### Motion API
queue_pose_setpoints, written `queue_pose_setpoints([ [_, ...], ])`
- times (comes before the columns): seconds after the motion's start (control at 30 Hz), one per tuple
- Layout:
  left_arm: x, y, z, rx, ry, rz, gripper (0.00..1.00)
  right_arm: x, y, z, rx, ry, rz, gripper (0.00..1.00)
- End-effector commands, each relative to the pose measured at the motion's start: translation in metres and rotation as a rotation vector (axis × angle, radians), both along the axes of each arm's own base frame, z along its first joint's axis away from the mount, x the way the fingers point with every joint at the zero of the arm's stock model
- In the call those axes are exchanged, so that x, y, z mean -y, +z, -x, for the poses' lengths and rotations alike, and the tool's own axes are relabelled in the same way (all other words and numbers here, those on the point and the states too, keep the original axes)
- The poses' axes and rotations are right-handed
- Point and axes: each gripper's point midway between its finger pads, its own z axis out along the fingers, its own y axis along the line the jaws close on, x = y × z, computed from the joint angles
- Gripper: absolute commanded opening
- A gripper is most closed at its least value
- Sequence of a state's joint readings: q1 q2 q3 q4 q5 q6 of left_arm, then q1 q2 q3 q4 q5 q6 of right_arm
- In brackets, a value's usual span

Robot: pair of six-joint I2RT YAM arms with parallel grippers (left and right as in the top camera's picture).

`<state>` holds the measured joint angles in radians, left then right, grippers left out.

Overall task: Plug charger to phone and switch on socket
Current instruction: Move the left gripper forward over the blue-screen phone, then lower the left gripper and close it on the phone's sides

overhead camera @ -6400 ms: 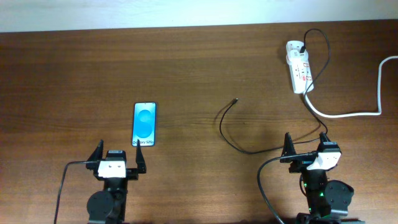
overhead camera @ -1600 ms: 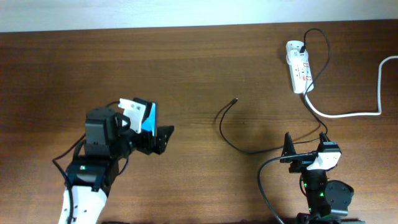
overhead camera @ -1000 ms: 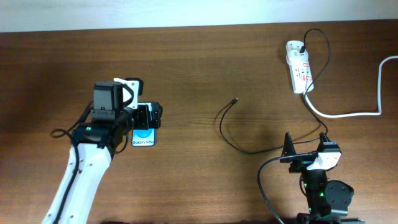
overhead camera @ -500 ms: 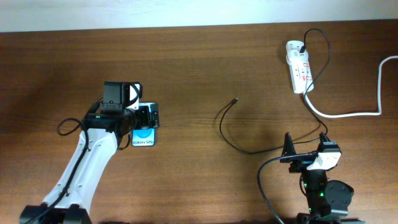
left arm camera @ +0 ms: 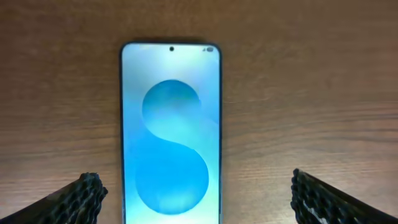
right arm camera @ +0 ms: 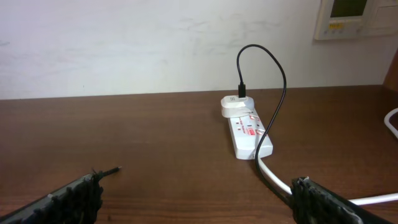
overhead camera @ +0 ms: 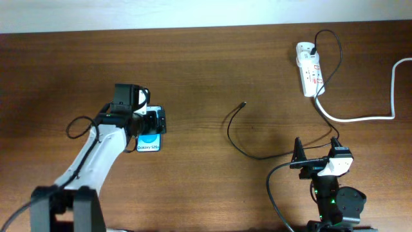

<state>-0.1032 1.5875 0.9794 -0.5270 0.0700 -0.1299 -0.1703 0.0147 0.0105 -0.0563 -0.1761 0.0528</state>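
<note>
The phone (overhead camera: 148, 143) lies flat on the wooden table at the left, blue screen up; only its near end with the white band and a strip of its far end show in the overhead view. My left gripper (overhead camera: 149, 121) hangs over it, open and empty. In the left wrist view the phone (left arm camera: 171, 130) lies between the two fingers of that gripper (left arm camera: 199, 198), which stand apart from its long edges. The charger cable (overhead camera: 230, 132) curves across the table, its loose tip (overhead camera: 243, 104) in the middle and its plug in the socket (overhead camera: 309, 69). My right gripper (overhead camera: 315, 149) is open and empty at the near right.
The socket's thick white cord (overhead camera: 360, 118) runs to the right table edge. In the right wrist view the socket (right arm camera: 249, 132) lies ahead with the black plug (right arm camera: 241, 87) in it, the cable tip (right arm camera: 111, 170) at left. A wall stands behind the table.
My left arm rose from its rest pose and reached forward over the phone, then settled a little to the right above it. The right arm has not moved.
</note>
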Motion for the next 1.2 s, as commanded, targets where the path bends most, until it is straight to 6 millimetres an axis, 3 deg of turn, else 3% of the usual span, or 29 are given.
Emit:
queue_pose_setpoints([
  [0.0,-0.002,-0.016,-0.01,-0.022,0.019,-0.004,0.99,0.001,-0.002,0.0,-0.005,-0.007,-0.004,0.98],
  [0.27,-0.002,-0.035,-0.018,-0.027,-0.041,-0.032,0.99,0.001,-0.003,0.0,-0.005,-0.008,-0.005,0.98],
  [0.6,-0.012,-0.041,-0.021,-0.023,-0.065,-0.111,1.0,0.001,-0.003,0.0,-0.005,-0.007,-0.005,0.98],
  [1.17,-0.013,-0.049,-0.02,-0.042,-0.065,-0.113,0.99,-0.002,-0.003,0.0,-0.005,0.006,-0.004,0.98],
])
